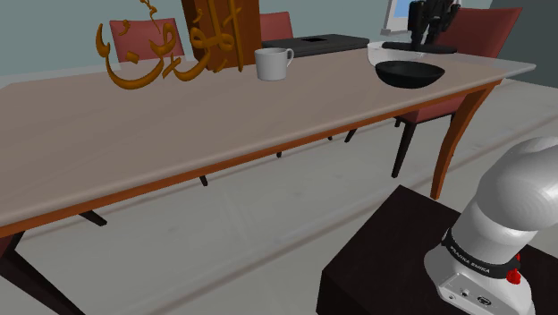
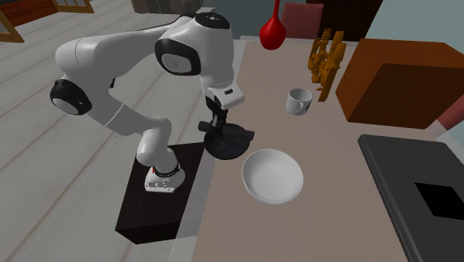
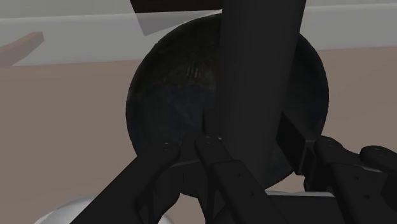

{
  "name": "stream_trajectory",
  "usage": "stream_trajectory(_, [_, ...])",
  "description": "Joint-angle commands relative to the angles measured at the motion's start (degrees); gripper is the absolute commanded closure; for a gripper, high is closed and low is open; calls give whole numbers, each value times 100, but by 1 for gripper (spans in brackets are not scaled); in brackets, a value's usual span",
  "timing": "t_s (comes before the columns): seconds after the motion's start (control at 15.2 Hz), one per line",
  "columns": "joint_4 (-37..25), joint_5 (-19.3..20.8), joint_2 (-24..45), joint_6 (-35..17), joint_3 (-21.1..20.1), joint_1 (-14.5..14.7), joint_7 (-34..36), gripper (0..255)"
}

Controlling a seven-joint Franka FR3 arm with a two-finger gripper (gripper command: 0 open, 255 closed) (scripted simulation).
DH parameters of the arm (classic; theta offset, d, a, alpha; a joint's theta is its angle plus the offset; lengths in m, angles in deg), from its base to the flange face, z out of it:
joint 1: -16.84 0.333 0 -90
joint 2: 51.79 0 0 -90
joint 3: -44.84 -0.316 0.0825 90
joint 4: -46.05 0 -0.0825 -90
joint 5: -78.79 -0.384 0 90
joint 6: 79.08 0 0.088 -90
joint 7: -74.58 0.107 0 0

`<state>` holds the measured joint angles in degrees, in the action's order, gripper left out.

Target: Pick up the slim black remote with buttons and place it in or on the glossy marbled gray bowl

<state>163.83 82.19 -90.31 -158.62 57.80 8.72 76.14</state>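
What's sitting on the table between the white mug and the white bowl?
Nothing. In the second exterior view, the tabletop between the white mug and the white bowl is bare.

On my wrist feed the remote (image 3: 261, 70) is a long, slim, dark slab. It's pinched between the claw's (image 3: 257, 153) fingers and lies crosswise in them, roughly level. Can't make out any buttons on the face I'm seeing. The bowl (image 3: 168, 95) sits right under the claw, beneath the remote's length. It's round, glossy, near-black with faint mottling inside, upright with its mouth open. Whether the remote's tip touches the bowl, I honestly can't tell.
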Motion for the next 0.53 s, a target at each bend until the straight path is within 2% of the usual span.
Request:
stream_trajectory(0.0, [226,21,-89,-139,8,-16,-7,255])
stream_trajectory(0.33, [762,60,-249,-516,31,-47,-11,255])
stream_trajectory(0.46, [763,60,-249,-516,30,-47,-11,255])
